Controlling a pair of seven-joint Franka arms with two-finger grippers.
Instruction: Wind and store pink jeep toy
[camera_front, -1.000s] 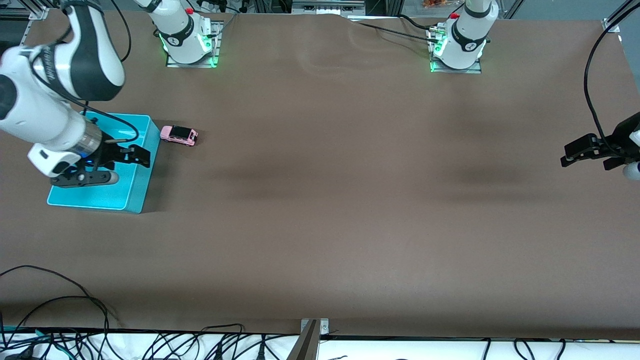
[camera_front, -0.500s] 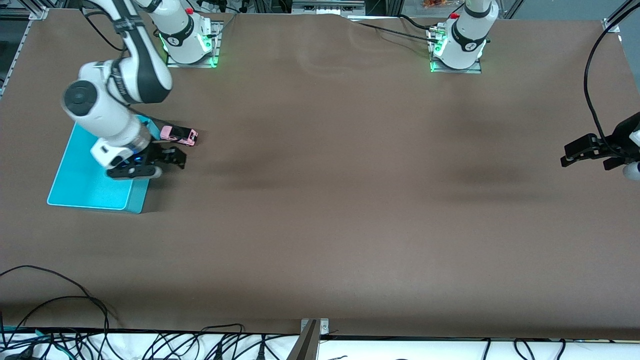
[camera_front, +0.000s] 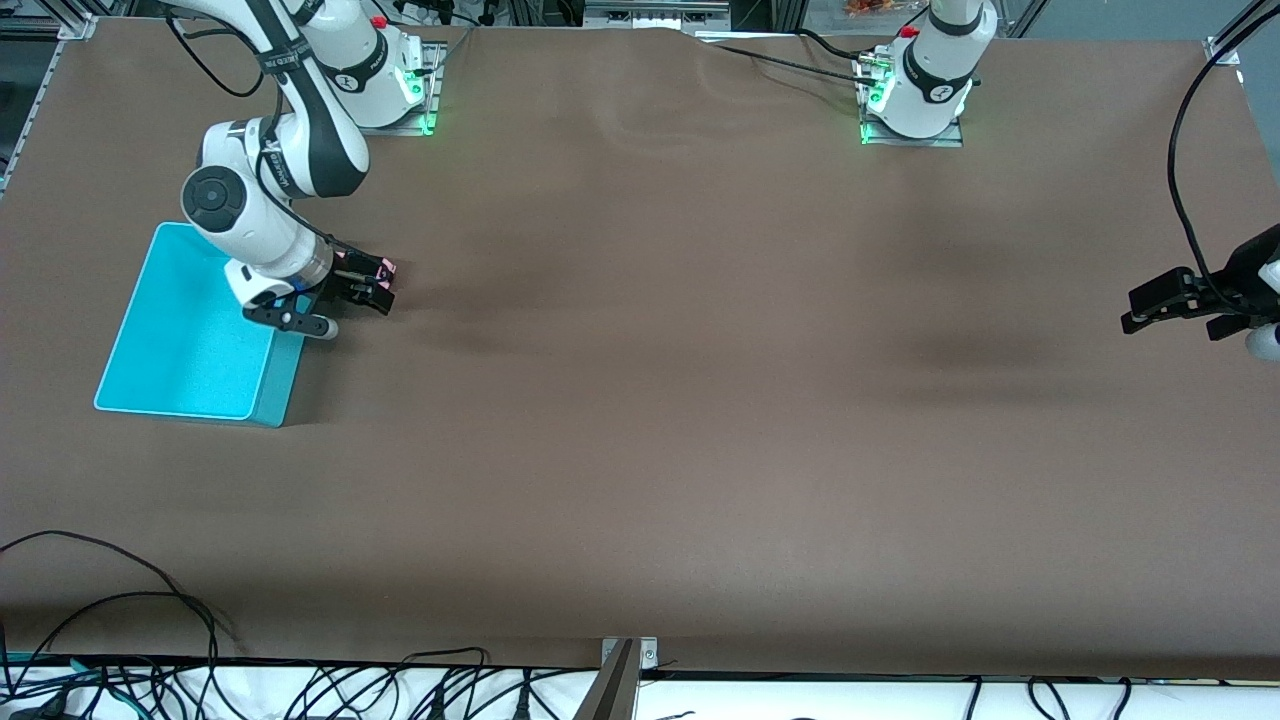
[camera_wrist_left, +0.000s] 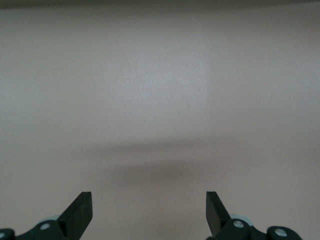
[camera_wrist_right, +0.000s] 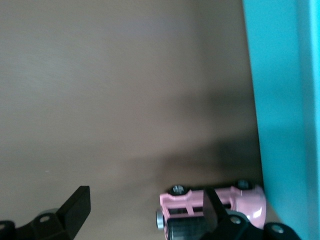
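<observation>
- Black fingers of the right gripper (camera_front: 362, 287) stand parted, low over the pink jeep toy (camera_front: 386, 268); the right wrist view shows one finger (camera_wrist_right: 216, 210) across the toy's body and the other finger (camera_wrist_right: 76, 207) well clear on bare mat, so nothing is clamped.
- Pink jeep toy (camera_wrist_right: 210, 207) rests on its wheels on the table, just beside the turquoise bin (camera_front: 190, 330), at the right arm's end of the table. From the front, only a sliver of pink shows past the gripper.
- Turquoise bin: its wall (camera_wrist_right: 280, 115) runs close alongside the toy in the right wrist view; contact between the two cannot be told. The right arm's wrist overhangs the bin's corner that lies farther from the front camera.
- Left gripper (camera_front: 1165, 300) waits in the air over the left arm's end of the table, well apart from the toy. Its fingers (camera_wrist_left: 80, 212) are spread wide with nothing between them; only bare mat lies under them.
- Brown table covering (camera_front: 700, 400) runs flat across the work area.
</observation>
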